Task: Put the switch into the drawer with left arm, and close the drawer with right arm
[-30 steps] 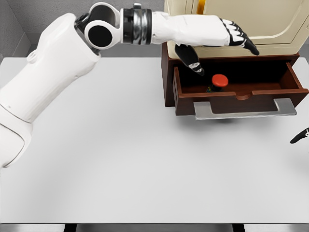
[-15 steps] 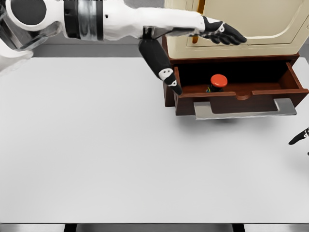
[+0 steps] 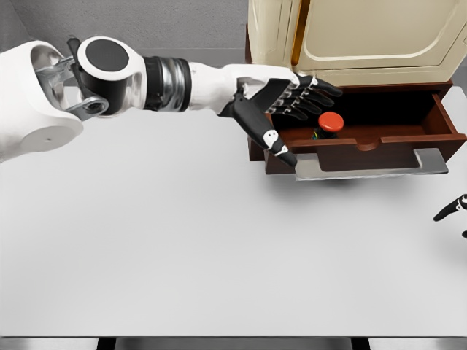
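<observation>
The switch [image 3: 330, 123], a red round button on a small dark base, lies inside the open brown drawer [image 3: 438, 124] near its left end. My left hand [image 3: 288, 113] hovers over the drawer's left front corner, fingers spread, holding nothing. Its thumb points down toward the metal drawer handle [image 3: 372, 168]. Only the dark fingertips [image 3: 451, 210] of my right hand show at the right edge, below and right of the drawer; too little of that hand is visible to judge its state.
A cream cabinet [image 3: 365, 36] stands on top of the brown drawer unit at the back right. The white table [image 3: 182, 255] spreads out in front, with its front edge near the bottom of the view.
My left arm has pulled back and lowered; the hand moved from above the drawer's back to its left front corner. The switch stays in the drawer. The right fingertips barely shifted.
</observation>
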Robot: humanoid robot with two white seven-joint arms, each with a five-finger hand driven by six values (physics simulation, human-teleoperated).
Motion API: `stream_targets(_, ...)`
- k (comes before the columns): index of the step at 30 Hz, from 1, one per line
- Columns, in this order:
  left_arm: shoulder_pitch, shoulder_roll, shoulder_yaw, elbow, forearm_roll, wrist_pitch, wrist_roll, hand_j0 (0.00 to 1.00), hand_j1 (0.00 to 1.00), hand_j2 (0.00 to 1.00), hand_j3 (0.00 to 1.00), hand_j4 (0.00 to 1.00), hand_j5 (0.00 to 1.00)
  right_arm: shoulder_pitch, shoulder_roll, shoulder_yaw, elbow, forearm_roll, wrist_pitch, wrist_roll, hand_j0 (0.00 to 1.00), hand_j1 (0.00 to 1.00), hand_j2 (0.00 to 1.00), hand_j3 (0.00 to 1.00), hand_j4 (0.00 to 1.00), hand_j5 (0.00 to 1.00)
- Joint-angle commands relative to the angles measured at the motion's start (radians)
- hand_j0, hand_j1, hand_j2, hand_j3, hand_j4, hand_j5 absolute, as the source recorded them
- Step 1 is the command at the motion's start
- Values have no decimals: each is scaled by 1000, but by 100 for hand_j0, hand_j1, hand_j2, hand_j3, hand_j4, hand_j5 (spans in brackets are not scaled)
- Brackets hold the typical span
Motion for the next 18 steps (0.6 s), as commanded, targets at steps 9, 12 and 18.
stream_targets(9,21,-67,-21,55,-40,-4,25,100,100,100,100,100,100,0,-1,2,-1,-7,3,0,64,64,64,64,64,64)
stream_targets(12,31,-83,-21,95,-43,-5,25,100,100,100,100,100,100,0,-1,2,-1,-7,3,0,64,64,64,64,64,64)
stream_targets(18,34,-148,-21,185,-47,-9,22,100,100,100,100,100,100,0,-1,2,-1,-7,3,0,64,64,64,64,64,64)
